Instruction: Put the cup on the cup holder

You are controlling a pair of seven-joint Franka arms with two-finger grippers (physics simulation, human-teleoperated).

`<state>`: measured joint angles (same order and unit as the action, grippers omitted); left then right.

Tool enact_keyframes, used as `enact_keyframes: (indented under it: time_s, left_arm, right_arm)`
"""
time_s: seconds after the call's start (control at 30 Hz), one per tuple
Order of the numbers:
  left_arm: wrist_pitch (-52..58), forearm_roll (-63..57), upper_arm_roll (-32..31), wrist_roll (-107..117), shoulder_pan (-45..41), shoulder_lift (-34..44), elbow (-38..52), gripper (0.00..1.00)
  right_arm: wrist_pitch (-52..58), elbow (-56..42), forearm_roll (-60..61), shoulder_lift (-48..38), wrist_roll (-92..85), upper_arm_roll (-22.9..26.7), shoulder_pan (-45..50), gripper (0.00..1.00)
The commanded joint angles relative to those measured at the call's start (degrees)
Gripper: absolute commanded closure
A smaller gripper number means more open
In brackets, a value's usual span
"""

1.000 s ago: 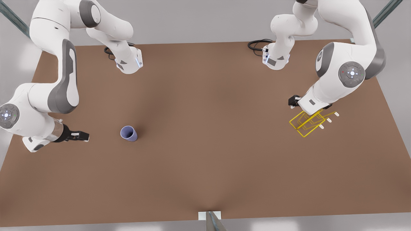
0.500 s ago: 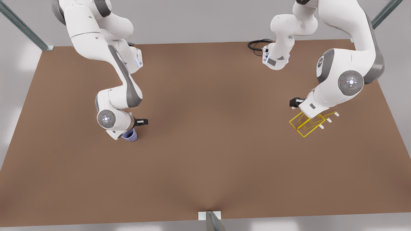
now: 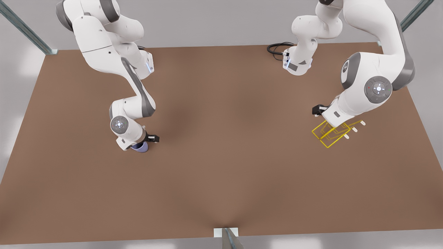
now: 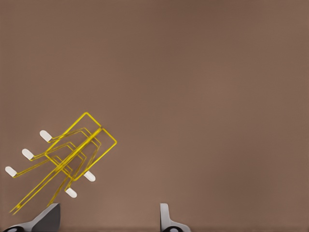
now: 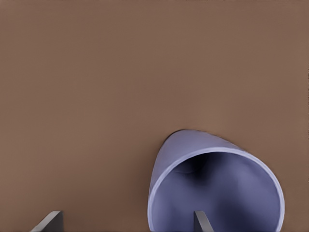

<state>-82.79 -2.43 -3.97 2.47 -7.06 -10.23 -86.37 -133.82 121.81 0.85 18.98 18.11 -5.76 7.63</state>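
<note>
I am seeing one cup [image 3: 140, 147] and one cup holder [image 3: 330, 135], well apart. My right gripper [image 5: 128, 223], fingers spread, has dropped lower over the cup. My left gripper [image 4: 108, 217], spread too, is waiting above the cup holder.

Soft, even light falls from above with no glare. The table [image 3: 221, 180] shows faint, diffuse shadows. Edges look slightly smeared.

2 white arms [image 3: 104, 31] — grey joint bands, black cables [image 3: 277, 48].
</note>
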Motion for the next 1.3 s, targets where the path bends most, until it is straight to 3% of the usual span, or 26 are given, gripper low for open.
enact_keyframes:
  time_s: [0.0,0.13,0.17,0.2,0.23,0.43,0.6,0.67,0.87,0.97,1.07,1.13,1.2,1.27]
  left_arm:
    - [0.6,0.0,-0.5,0.3,-0.1,0.0,0.1,0.0]
    - [0.8,0.1,-1.0,0.4,-0.1,-0.5,0.2,0.0]
    - [0.8,0.1,-0.9,0.4,-0.1,-0.6,0.2,0.0]
    - [0.8,0.1,-0.9,0.4,-0.1,-0.7,0.2,0.0]
    - [0.8,0.1,-0.7,0.4,-0.1,-0.5,0.2,0.0]
    - [4.4,1.8,-1.0,-0.4,-0.1,-0.1,0.5,0.0]
    - [5.6,1.8,-5.0,0.3,-0.1,1.4,0.6,0.0]
    - [6.1,1.8,-5.0,0.4,-0.1,1.4,0.5,0.0]
    - [6.8,1.6,-4.6,0.4,-0.1,1.7,0.5,0.0]
    - [6.8,1.6,-4.6,0.4,-0.1,1.5,0.5,0.0]
    - [7.0,1.6,-4.6,0.4,-0.1,1.4,0.5,0.0]
    - [7.0,1.6,-4.6,0.4,-0.1,1.3,0.5,0.0]
    - [7.0,1.6,-4.6,0.4,-0.1,1.2,0.5,0.0]
    - [7.0,1.6,-4.6,0.4,-0.1,1.1,0.5,0.0]
  right_arm:
    - [-4.2,0.4,-0.7,0.0,4.8,0.0,0.1,0.0]
    - [-4.2,1.2,-0.7,1.9,4.8,0.0,0.7,0.0]
    - [-4.4,1.2,-1.2,2.1,4.8,0.0,0.6,0.28]
    - [-4.5,1.2,-1.7,2.1,4.8,0.0,0.7,0.73]
    - [-4.5,1.2,-1.7,2.0,4.8,0.0,0.5,0.79]
    - [-7.2,-0.3,-4.9,2.6,4.7,1.3,-0.2,0.79]
    - [-6.5,-0.8,-7.2,2.3,5.0,1.2,-0.8,0.79]
    - [-0.8,-7.7,-5.6,2.5,5.7,0.7,-0.3,0.79]
    - [9.9,-31.4,29.9,15.6,5.8,-1.9,0.4,0.79]
    - [8.9,-40.5,47.2,24.0,9.1,-7.9,0.5,0.79]
    - [3.3,-48.4,52.0,31.0,14.8,-16.0,0.5,0.79]
    - [1.1,-56.0,57.5,35.9,14.9,-17.7,4.5,0.79]
    - [-9.5,-63.1,61.4,43.2,14.8,-23.7,7.7,0.79]
    - [-12.6,-67.1,61.6,46.4,14.7,-24.6,13.0,0.79]
